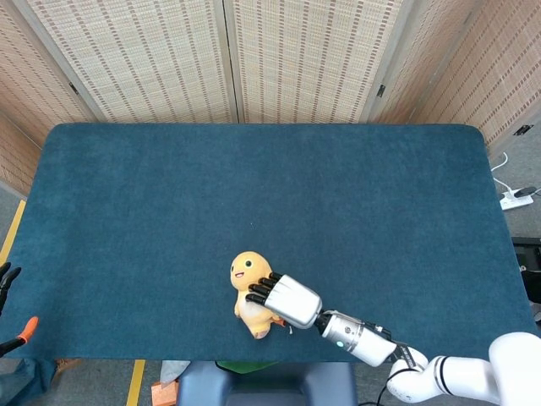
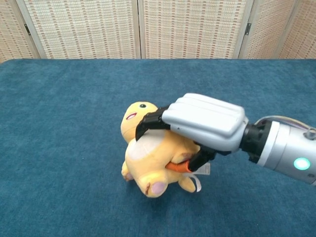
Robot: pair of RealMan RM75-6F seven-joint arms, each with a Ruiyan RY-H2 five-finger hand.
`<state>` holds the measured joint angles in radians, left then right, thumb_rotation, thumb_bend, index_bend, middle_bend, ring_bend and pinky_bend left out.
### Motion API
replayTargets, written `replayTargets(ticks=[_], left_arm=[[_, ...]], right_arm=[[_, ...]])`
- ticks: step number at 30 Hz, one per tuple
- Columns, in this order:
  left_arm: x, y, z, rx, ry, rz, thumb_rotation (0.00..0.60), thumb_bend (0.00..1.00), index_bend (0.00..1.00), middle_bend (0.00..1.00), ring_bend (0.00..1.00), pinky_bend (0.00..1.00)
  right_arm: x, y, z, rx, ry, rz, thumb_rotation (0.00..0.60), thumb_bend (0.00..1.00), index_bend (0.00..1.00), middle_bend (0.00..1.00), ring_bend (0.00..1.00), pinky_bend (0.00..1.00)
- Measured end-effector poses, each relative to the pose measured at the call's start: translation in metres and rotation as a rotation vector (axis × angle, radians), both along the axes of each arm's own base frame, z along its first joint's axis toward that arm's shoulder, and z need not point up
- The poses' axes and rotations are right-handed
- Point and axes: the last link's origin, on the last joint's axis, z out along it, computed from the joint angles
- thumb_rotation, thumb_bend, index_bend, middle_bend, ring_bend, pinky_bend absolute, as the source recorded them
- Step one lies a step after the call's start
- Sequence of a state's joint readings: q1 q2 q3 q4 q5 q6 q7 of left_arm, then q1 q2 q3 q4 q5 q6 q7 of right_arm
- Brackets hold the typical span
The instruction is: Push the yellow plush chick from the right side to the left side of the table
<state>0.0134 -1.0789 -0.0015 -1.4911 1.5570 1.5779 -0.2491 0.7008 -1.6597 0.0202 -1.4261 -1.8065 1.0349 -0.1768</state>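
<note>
The yellow plush chick [image 1: 247, 286] lies near the table's front edge, just left of the middle; the chest view shows the chick [image 2: 148, 158] tilted with its face up-left. My right hand [image 1: 289, 301] grips it from its right side. In the chest view the right hand [image 2: 205, 121] has its black fingers [image 2: 148, 121] curled over the chick's body and its thumb tucked under by the feet. My left hand [image 1: 17, 337] shows only as a sliver past the table's left front corner, fingers apart, holding nothing.
The blue cloth table [image 1: 169, 194] stretches wide to the left of the chick. Woven screens [image 1: 296, 59] stand behind the far edge. A power strip [image 1: 516, 199] lies on the floor at the right.
</note>
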Motion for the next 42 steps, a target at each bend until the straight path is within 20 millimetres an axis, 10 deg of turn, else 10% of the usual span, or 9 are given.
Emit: replayTargets(ticks=[10,16,20,33,42], left_arm=[[0.0,-0.001,0.003,0.0,-0.011,-0.013,0.6,0.34,0.02,0.01,0.02,0.14],[0.0,-0.002,0.004,0.002,-0.016,-0.017,0.6,0.34,0.02,0.01,0.02,0.14],[0.0,-0.002,0.004,0.004,-0.019,-0.019,0.6,0.34,0.02,0.01,0.02,0.14],[0.004,-0.002,0.001,0.007,0.001,-0.042,0.6,0.34,0.02,0.03,0.02,0.15],[0.026,0.001,-0.014,-0.054,-0.019,-0.217,0.6,0.3,0.03,0.1,0.05,0.19]], right_arm=[[-0.006,0.003,-0.017,-0.025,0.154,-0.019,0.6,0.41,0.53,0.62,0.59,0.83],[-0.01,0.005,-0.016,-0.006,0.206,-0.06,0.6,0.29,0.01,0.18,0.2,0.4],[-0.009,0.008,-0.006,-0.004,0.185,-0.085,0.6,0.2,0.0,0.0,0.0,0.22],[-0.021,0.021,0.049,0.006,0.101,-0.166,0.6,0.14,0.0,0.0,0.0,0.08],[-0.081,0.048,0.117,-0.114,0.014,-0.309,0.6,0.14,0.0,0.0,0.0,0.01]])
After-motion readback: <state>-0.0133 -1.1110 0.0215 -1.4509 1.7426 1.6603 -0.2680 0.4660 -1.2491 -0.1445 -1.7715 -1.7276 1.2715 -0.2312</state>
